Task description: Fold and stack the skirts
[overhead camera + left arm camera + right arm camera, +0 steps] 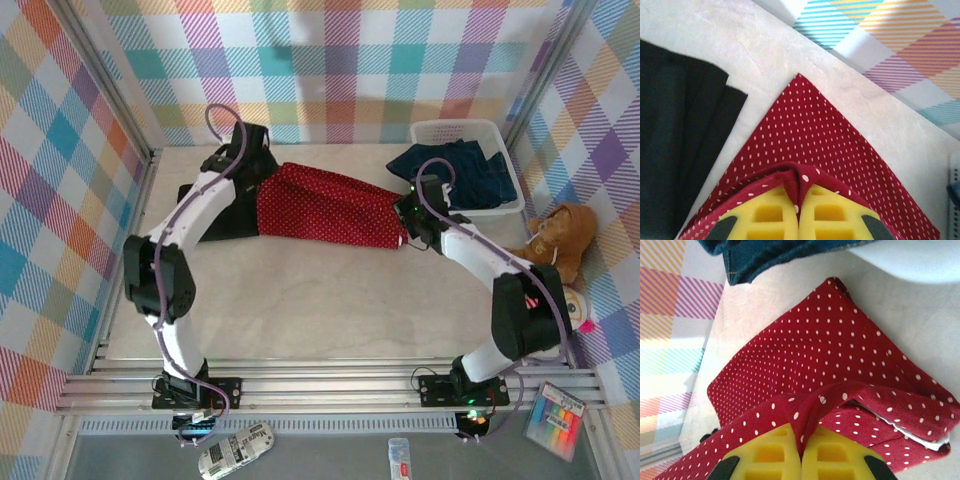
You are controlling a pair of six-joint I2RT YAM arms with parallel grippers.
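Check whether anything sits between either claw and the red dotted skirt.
Nothing visible does. The left claw and the right claw are each shut on an edge of the red dotted skirt, cloth bunched between the pads. The black skirt lies beside it, not between.

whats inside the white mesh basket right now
Dark blue denim skirts are piled in the white mesh basket, with one edge draped over its left rim. The top layers cover the rest, so how many there are and what lies beneath them cannot be seen.
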